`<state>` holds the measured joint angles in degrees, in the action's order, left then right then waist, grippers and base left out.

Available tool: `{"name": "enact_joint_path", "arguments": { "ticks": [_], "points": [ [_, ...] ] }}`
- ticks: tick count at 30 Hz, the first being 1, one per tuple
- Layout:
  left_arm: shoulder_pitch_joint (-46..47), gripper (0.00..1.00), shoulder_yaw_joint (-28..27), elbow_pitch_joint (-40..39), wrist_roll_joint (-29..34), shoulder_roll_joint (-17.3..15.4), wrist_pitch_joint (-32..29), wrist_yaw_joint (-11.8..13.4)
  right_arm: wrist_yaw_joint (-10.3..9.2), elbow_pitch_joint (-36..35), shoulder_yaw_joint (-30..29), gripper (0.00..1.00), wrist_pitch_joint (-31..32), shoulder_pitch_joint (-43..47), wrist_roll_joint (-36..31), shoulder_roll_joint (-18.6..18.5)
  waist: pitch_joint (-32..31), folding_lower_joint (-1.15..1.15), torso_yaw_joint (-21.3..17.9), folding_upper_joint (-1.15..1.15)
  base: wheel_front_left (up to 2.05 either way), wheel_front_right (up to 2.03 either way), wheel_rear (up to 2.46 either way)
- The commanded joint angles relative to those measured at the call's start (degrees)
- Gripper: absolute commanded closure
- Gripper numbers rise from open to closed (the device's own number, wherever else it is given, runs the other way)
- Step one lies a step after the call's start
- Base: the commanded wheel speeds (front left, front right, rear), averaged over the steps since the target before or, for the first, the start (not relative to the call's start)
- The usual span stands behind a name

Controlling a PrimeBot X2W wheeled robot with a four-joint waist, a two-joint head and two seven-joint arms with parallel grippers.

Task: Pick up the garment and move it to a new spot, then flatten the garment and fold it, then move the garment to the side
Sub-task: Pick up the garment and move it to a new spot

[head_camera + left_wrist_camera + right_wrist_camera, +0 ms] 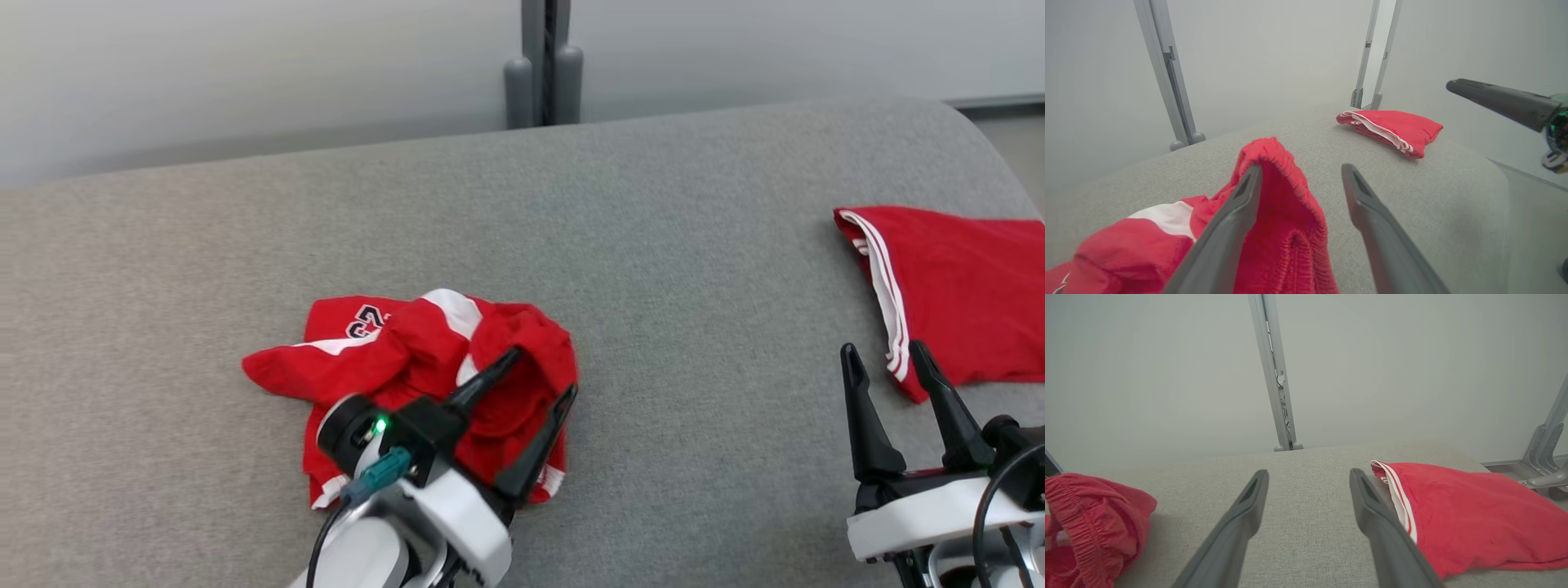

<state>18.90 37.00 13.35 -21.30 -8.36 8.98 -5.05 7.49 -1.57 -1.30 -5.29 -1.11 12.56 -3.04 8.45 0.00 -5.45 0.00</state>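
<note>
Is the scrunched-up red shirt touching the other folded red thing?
Apart. The head view shows a wide stretch of bare grey cushion between the garment and the folded red cloth.

A folded red cloth with white stripes lay flat at the right end of the grey fabric-covered counter. Grey metal posts stood behind, against a pale wall.

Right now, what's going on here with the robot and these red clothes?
The robot is working over a grey padded surface. Its left gripper stands open over the garment, a crumpled red-and-white heap. A ridge of cloth leans against one finger, but nothing is clamped. The right gripper is open too, holding nothing, next to a second red piece that lies folded at the right. The garment is not yet flattened or folded.
</note>
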Motion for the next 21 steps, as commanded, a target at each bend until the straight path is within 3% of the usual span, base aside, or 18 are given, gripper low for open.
{"name": "enact_joint_path", "arguments": {
  "ticks": [1,8,21],
  "points": [
    [-1.6,0.00,0.1,-0.8,-0.7,-0.9,-0.7,0.1,0.02,-0.4,-0.2,0.00,0.3,0.8,-0.3,-0.5,-1.8,0.00,1.6,0.00,0.00,0.00,0.00],
    [-7.0,0.00,-1.0,-5.3,-1.4,-4.7,-2.4,2.6,0.02,-0.9,-0.7,0.00,1.2,2.4,-0.1,-0.5,-4.3,0.00,3.5,0.00,0.00,0.00,0.00],
    [-16.2,0.00,-16.9,-10.4,-7.3,-11.8,2.2,13.5,0.02,-1.6,-0.3,0.00,3.0,5.3,0.1,-1.2,-8.8,0.00,6.5,0.00,0.00,0.00,0.00]
  ]
}}
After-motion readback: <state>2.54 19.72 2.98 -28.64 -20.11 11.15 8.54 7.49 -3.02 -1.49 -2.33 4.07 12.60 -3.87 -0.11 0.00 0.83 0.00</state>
